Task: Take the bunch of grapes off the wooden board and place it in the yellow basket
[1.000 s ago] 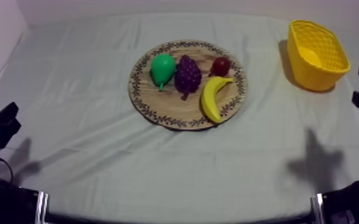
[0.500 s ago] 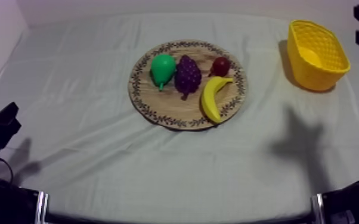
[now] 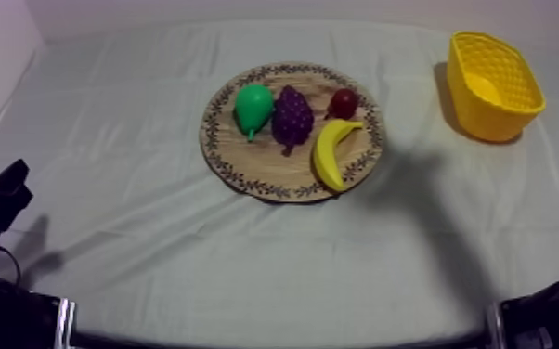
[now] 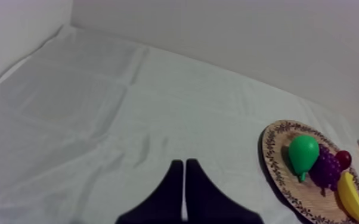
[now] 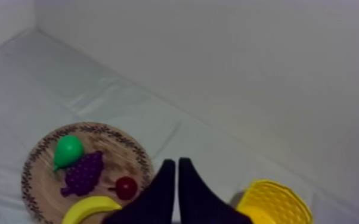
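Left pincer (image 4: pixel 183 162) and right pincer (image 5: pixel 173 161) are each pressed together, grapes (image 3: pixel 292 116) lying on the board (image 3: pixel 246 174).

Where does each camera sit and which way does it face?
Top view: overhead, slanting down on the round wooden patterned-rim board and yellow latticed basket; left arm, right arm at lower corners.
Left wrist view: on my left arm, facing across the cloth toward the board; shut left end effector ahead.
Right wrist view: on my right arm, looking down at board and basket; shut right end effector ahead.
All share the board.
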